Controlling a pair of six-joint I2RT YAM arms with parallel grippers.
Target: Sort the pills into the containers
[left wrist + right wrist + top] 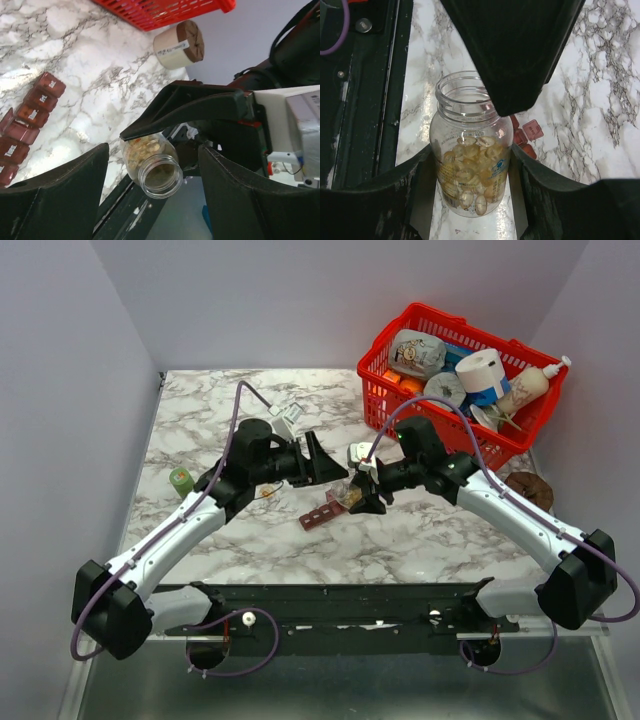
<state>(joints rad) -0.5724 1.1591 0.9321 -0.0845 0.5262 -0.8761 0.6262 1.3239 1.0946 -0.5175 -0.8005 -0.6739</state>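
Observation:
My right gripper [365, 498] is shut on a small clear bottle [470, 150] with no cap, gripping its body from both sides, mouth away from the wrist. Orange-tan pills [472, 172] fill its lower half. In the left wrist view the bottle [152, 165] lies tilted with its open mouth toward the camera. My left gripper [325, 465] is open and empty, its fingers [60, 195] wide on either side of the bottle's mouth without touching it. The dark red-brown compartment strip [322, 512] lies on the marble just under and left of the bottle. It also shows in both wrist views [27, 117] [529, 132].
A greenish cylinder stands on the table at the left. A red wire-mesh basket [385, 390] full of items sits at the back right. A brown-topped cylinder [528, 488] lies beside my right arm. The black base rail [350, 605] runs along the near edge.

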